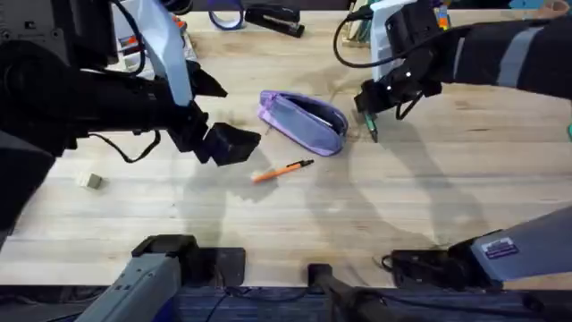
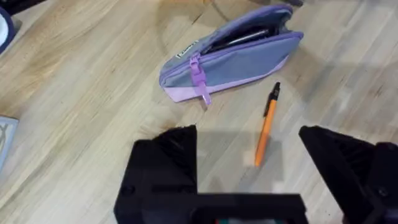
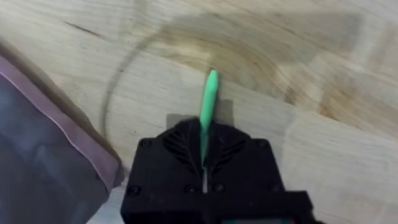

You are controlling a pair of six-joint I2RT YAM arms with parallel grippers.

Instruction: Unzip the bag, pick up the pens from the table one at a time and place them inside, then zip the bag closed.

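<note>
The lavender bag [image 1: 304,119] lies in the middle of the table [image 1: 295,224] with its zipper open, and the left wrist view shows the dark inside of the bag [image 2: 231,55]. The orange pen [image 1: 282,170] lies on the wood just in front of it. My left gripper [image 1: 234,143] hovers open to the left of the bag, its fingers [image 2: 166,163] spread above the orange pen [image 2: 267,125]. Just right of the bag, my right gripper [image 1: 368,119] is shut on the green pen [image 3: 209,94], which sticks out past the fingertips above the wood beside the bag's edge [image 3: 43,149].
A small beige block [image 1: 88,181] sits at the left of the table. At the back edge are a black stapler [image 1: 273,18], a purple tape ring [image 1: 225,18] and a container [image 1: 359,29]. Open wood lies in front of the orange pen.
</note>
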